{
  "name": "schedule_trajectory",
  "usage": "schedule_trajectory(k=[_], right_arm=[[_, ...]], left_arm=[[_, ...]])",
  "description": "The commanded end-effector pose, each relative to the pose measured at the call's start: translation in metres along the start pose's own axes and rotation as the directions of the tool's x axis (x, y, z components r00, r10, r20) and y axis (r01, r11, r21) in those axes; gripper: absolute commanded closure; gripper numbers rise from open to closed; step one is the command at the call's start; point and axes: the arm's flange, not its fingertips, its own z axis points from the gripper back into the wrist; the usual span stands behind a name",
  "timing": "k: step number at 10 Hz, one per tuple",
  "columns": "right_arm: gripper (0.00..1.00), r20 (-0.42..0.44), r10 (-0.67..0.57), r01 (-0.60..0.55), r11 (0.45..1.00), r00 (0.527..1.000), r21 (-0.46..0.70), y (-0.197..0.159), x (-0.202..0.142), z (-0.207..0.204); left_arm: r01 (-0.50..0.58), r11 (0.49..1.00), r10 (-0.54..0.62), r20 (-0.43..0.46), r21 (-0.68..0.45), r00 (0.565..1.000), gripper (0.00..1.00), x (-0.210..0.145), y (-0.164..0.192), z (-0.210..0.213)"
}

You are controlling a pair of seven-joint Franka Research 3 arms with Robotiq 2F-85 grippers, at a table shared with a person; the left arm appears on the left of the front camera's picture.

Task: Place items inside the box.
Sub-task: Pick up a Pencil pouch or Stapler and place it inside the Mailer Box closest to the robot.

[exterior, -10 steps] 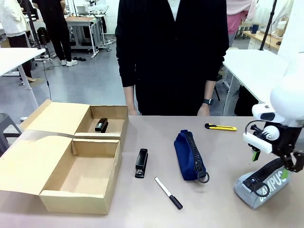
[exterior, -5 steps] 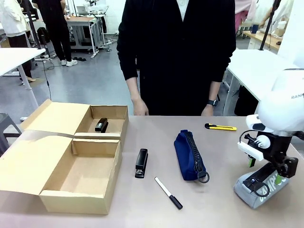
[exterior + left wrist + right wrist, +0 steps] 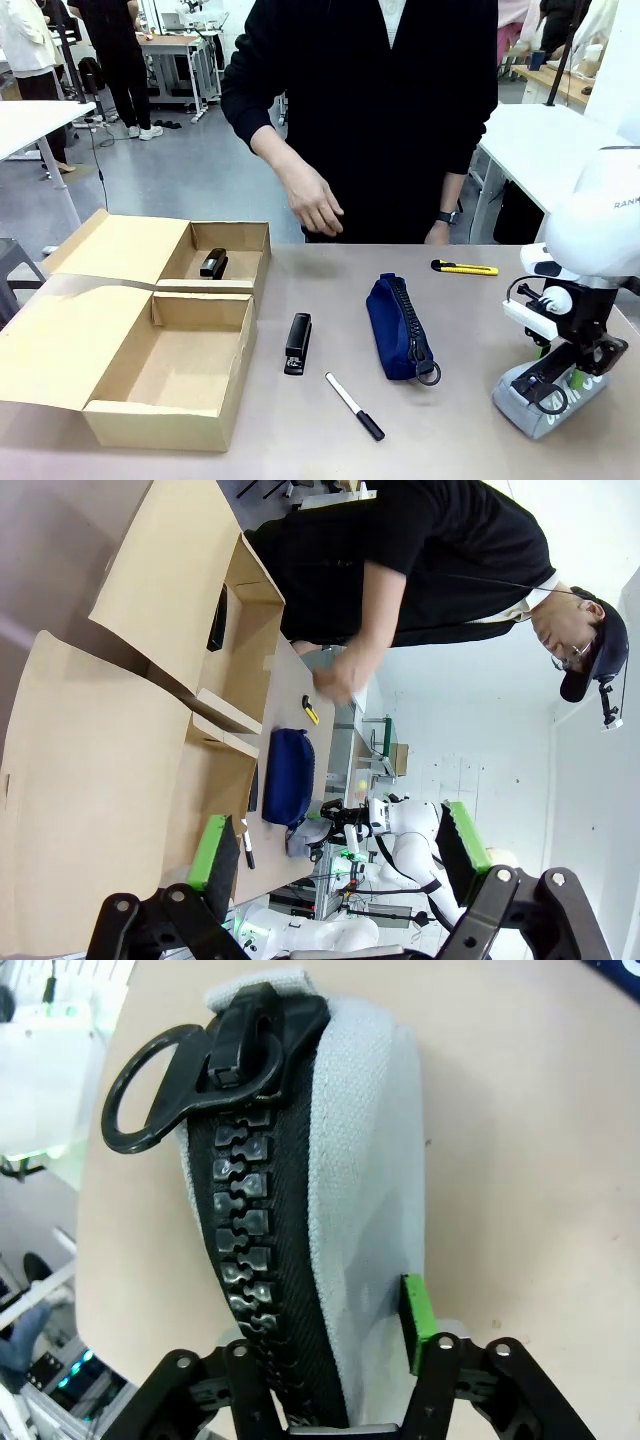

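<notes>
Right gripper [image 3: 572,383] straddles the grey pouch [image 3: 522,402] at lower right, one pad touching, clamped or not I cannot tell; pickup step, which next calls for lifting it across to the box [image 3: 160,425] at left.

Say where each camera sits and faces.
Front: fixed on the robot's side, faces the person across the table; right arm shows.
Left wrist: raised at the left, rolled sideways, faces the box; left fingers at bottom.
Right wrist: close above the grey pouch; right fingers straddle it.
Shared: front and left wrist show box, navy pouch.
</notes>
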Motion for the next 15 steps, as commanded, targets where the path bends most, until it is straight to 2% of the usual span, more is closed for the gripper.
schedule_trajectory(k=[1,2,3,5,7,9,10,11,12,13,14,15], right_arm=[[1.0,-0.038,-0.037,0.037,0.999,0.999,-0.006,0.047,0.009,-0.021],[0.89,-0.039,-0.051,0.051,0.999,0.998,-0.008,0.05,0.008,-0.016],[0.99,-0.033,-0.049,0.05,0.999,0.998,0.01,0.052,0.007,-0.013],[1.0,-0.009,-0.073,0.074,0.996,0.997,0.045,0.055,0.008,-0.008],[1.0,0.01,-0.153,0.152,0.986,0.988,0.069,0.06,0.007,0.001],[1.0,0.022,-0.158,0.156,0.985,0.987,0.08,0.066,0.006,0.007],[1.0,0.062,-0.205,0.2,0.976,0.977,0.083,0.071,0.004,0.014],[1.0,0.201,-0.254,0.255,0.967,0.946,0.018,0.087,-0.001,0.033],[1.0,0.303,-0.439,0.432,0.897,0.846,0.093,0.104,-0.008,0.05],[1.0,0.337,-0.616,0.609,0.781,0.712,0.141,0.12,-0.01,0.064],[1.0,0.38,-0.749,0.756,0.633,0.542,0.168,0.133,-0.005,0.074],[1.0,0.364,-0.842,0.883,0.459,0.398,0.097,0.138,0.004,0.08]], left_arm=[[0.017,1.0,-0.017,-0.003,-0.011,1.0,0.0,-0.001,0.0,0.001],[0.017,1.0,-0.017,-0.003,-0.011,1.0,0.0,-0.001,0.0,0.001],[0.017,1.0,-0.017,-0.003,-0.011,1.0,0.0,-0.001,0.0,0.001],[0.017,1.0,-0.017,-0.003,-0.011,1.0,0.0,-0.001,0.0,0.001],[0.017,1.0,-0.017,-0.003,-0.011,1.0,0.0,-0.001,0.0,0.001],[0.017,1.0,-0.017,-0.003,-0.011,1.0,0.0,-0.001,0.0,0.001],[0.017,1.0,-0.017,-0.003,-0.011,1.0,0.0,-0.001,0.0,0.001],[0.017,1.0,-0.017,-0.003,-0.011,1.0,0.0,-0.001,0.0,0.001],[0.017,1.0,-0.017,-0.003,-0.011,1.0,0.0,-0.001,0.0,0.001],[0.017,1.0,-0.017,-0.003,-0.011,1.0,0.0,-0.001,0.0,0.001],[0.017,1.0,-0.017,-0.003,-0.011,1.0,0.0,-0.001,0.0,0.001],[0.017,1.0,-0.017,-0.003,-0.011,1.0,0.0,-0.001,0.0,0.001]])
